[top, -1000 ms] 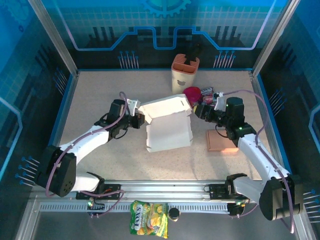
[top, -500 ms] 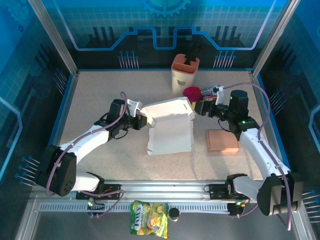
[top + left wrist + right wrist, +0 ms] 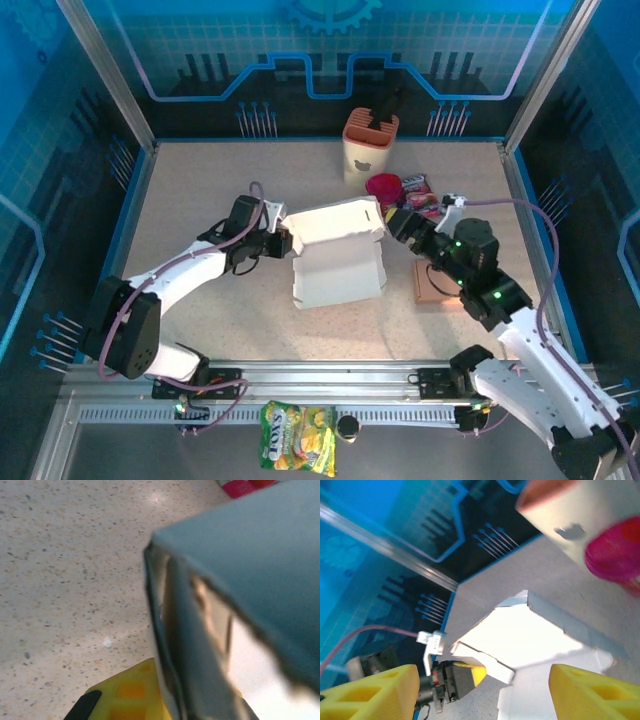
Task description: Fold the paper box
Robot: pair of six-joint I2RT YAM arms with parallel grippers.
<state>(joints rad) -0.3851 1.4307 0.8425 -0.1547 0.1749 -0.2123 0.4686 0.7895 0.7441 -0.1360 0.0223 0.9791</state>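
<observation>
Top external: creased white paper box (image 3: pixel 340 270).

Speckled table (image 3: pixel 200 180) bears paper box (image 3: pixel 338 275), canister (image 3: pixel 369 145), pink cup (image 3: pixel 383 186), tan block (image 3: pixel 430 290).

Two arms, left arm (image 3: pixel 185 272) and right arm (image 3: pixel 545 360), white shells over black joints; thin purple cable (image 3: pixel 500 201) looping along each; green light (image 3: pixel 490 296) on the right; bulky black bases (image 3: pixel 120 338); blocky yellow fingers (image 3: pixel 367 692), square recesses
</observation>
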